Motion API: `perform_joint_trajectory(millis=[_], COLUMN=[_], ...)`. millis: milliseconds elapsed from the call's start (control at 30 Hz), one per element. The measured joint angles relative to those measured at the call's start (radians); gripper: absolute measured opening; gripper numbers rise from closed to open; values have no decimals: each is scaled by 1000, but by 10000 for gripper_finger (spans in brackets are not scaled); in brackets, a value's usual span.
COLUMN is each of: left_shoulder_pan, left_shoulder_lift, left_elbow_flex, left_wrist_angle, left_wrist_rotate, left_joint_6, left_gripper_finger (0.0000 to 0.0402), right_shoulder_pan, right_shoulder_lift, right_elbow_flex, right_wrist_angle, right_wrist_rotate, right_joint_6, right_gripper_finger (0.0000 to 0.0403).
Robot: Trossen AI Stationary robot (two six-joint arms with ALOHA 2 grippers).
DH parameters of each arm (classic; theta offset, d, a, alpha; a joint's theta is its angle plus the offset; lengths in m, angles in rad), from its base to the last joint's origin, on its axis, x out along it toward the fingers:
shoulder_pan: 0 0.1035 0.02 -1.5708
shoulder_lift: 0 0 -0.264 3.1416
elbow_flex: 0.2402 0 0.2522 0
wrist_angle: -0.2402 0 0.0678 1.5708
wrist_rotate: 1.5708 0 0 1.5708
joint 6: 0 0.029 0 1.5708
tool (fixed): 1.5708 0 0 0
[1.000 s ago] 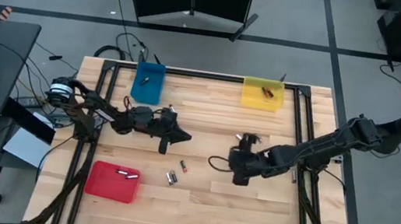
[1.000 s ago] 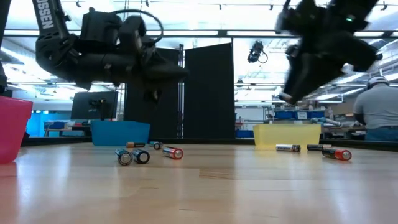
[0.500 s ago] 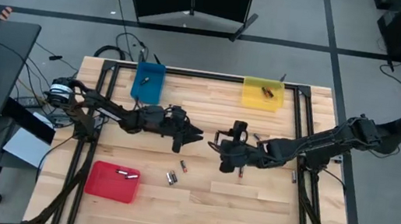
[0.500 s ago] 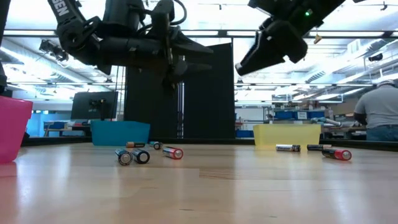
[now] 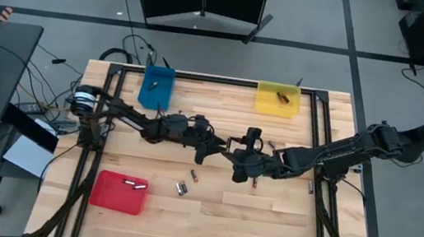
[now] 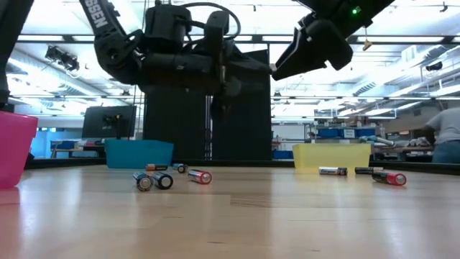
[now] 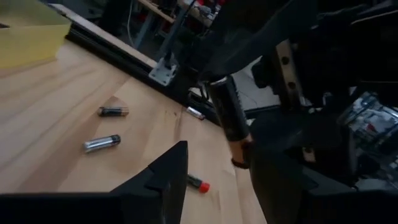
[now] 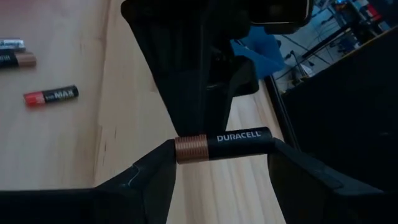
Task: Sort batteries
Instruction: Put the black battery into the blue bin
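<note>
– Few batteries (image 6: 162, 180) are sitting sorted, I'm judging: a couple in the red tray (image 5: 105, 195), a couple in the yellow tray (image 5: 264, 103), something small in the blue tray (image 5: 161, 93).
– Left over?
– Several are lying loose on the worktop (image 5: 264, 217).
– And the one in hand?
– My right gripper (image 8: 221, 150) is pinching one cell (image 8: 236, 140) above mid-worktop: black body, copper end, white lettering. My left gripper (image 7: 217, 163) is hanging just beside it, spread, holding nothing.
</note>
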Motion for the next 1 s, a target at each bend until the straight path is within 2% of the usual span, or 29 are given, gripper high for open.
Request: perform_joint_trajectory(millis=[300, 533, 667, 867, 1000], left_shoulder_pan=[10, 10, 11, 12, 13], left_shoulder_lift=[6, 6, 6, 6, 6], left_elbow_flex=[11, 11, 11, 11, 18], left_wrist_angle=[81, 66, 65, 60, 54], left_wrist_rotate=[44, 46, 40, 38, 44], left_joint_6=[-17, -17, -17, -6, 7], left_gripper_finger=[176, 171, 147, 90, 70], right_shoulder_pan=[0, 0, 0, 0, 0], right_shoulder_lift=[2, 2, 2, 2, 2], right_elbow_flex=[3, 2, 2, 2, 1], right_wrist_angle=[23, 26, 28, 39, 39], right_wrist_rotate=[-10, -11, -11, -10, -2], right_joint_6=[4, 3, 3, -14, -27], right_gripper_finger=[234, 234, 234, 234, 234])
